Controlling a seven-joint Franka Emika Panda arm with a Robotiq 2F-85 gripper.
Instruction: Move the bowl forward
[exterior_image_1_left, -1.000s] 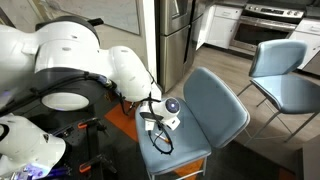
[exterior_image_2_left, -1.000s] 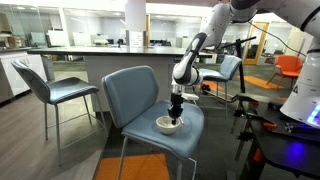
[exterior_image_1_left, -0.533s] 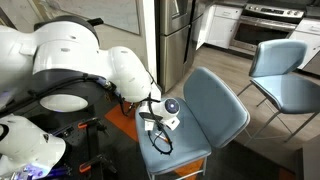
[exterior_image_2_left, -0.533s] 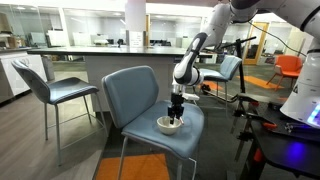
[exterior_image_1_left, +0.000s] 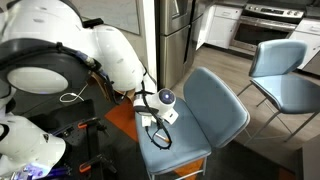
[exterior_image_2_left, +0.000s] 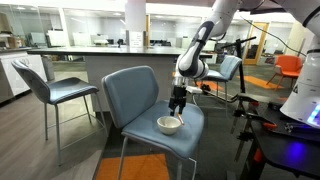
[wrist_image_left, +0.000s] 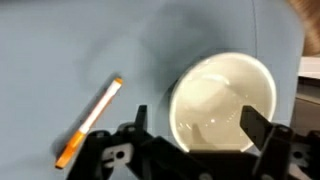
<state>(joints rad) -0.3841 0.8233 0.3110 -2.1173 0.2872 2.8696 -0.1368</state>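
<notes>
The bowl (wrist_image_left: 222, 100) is small, round and white with a cream inside. It rests on the blue-grey chair seat (exterior_image_2_left: 145, 128); in an exterior view the bowl (exterior_image_2_left: 169, 124) sits near the seat's front. My gripper (exterior_image_2_left: 178, 104) hangs just above its rim. In the wrist view my gripper (wrist_image_left: 198, 122) is open, with the black fingers (wrist_image_left: 257, 125) spread over the bowl's near side and nothing held. In the exterior view from behind the arm, the wrist (exterior_image_1_left: 165, 100) hides the bowl.
A thin orange stick (wrist_image_left: 90, 122) lies on the seat beside the bowl. The chair's backrest (exterior_image_2_left: 130, 92) rises behind it. More chairs stand nearby (exterior_image_2_left: 50, 85) (exterior_image_1_left: 285, 70). A steel fridge (exterior_image_1_left: 175, 30) is behind, and an orange floor patch (exterior_image_2_left: 140, 168) lies below.
The gripper has let go of the bowl, opened, and risen a little above it. The arm's upper links have lifted. The bowl stays on the seat.
</notes>
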